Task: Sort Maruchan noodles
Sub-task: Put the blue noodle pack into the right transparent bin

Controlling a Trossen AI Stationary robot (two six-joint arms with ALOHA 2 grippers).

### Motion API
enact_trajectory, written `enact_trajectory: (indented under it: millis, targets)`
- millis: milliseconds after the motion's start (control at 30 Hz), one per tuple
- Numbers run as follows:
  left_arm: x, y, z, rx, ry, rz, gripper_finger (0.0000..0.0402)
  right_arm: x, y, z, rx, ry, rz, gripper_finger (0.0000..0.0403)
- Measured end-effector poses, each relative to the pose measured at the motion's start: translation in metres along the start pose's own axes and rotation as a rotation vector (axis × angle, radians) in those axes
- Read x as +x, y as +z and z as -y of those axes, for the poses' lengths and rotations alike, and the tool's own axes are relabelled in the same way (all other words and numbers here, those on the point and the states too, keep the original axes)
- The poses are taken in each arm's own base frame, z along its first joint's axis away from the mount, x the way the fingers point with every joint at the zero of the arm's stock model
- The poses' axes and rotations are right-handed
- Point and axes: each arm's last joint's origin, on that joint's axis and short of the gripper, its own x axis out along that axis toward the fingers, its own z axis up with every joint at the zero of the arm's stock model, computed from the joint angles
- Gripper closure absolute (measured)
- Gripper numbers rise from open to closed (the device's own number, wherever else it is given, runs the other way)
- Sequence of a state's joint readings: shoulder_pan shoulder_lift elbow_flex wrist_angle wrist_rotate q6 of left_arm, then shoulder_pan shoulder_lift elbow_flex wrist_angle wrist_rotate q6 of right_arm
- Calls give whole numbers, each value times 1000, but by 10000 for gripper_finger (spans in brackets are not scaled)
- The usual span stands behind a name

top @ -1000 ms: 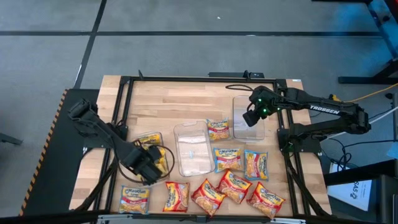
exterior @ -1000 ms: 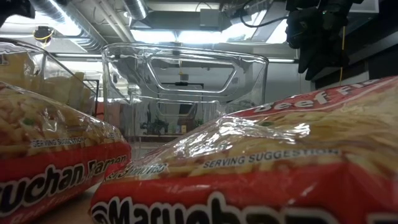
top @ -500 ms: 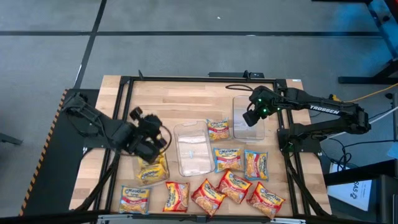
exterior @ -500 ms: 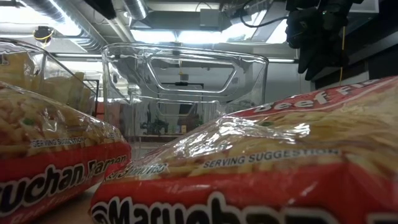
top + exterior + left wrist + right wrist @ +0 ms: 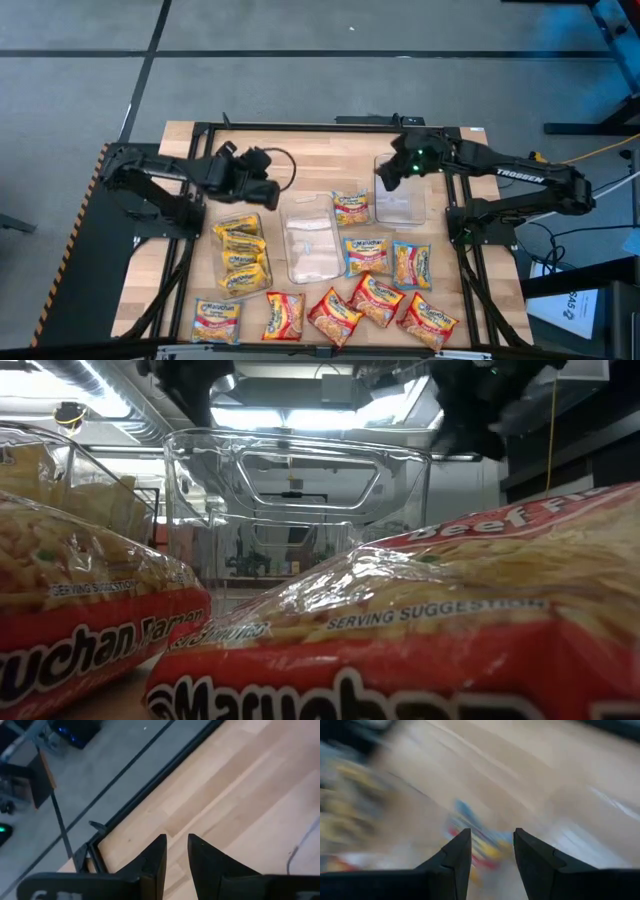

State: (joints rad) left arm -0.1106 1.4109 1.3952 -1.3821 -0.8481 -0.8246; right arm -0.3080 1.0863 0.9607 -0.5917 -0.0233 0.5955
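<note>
Maruchan noodle packets lie flat on the near half of the table, among them a blue-edged one [image 5: 350, 208], another [image 5: 366, 254] and a red-orange one [image 5: 284, 314]. Yellow packets lie in the left clear tray [image 5: 243, 255]. My left gripper [image 5: 258, 180] hangs over bare wood beyond that tray; its fingers [image 5: 176, 852] stand a narrow gap apart and hold nothing. My right gripper [image 5: 392, 172] hovers open and empty over the far edge of the right clear tray [image 5: 400, 205]. The right wrist view [image 5: 492, 845] is blurred, with a packet beyond the fingers.
An empty clear tray [image 5: 308, 238] sits in the table's middle and shows upright-looking behind two packets [image 5: 400, 640] in the low view. A black frame [image 5: 320, 127] borders the table. Bare wood lies along the far edge.
My left gripper has risen from the left tray and swung toward the table's far edge, leaving a yellow packet lying in that tray. My right gripper has shifted a little toward the far edge and turned about, over the right tray.
</note>
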Motion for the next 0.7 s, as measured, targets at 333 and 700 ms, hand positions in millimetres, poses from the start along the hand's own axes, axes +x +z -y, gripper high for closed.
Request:
enact_trajectory:
  millis: [333, 700]
  targets:
    - [22, 22, -2, 114, -187, -68, 333, 48, 29, -21, -386, 285, 176, 258]
    - [30, 24, -10, 94, -310, -176, 333, 116, 27, 1, -480, 357, -182, 258]
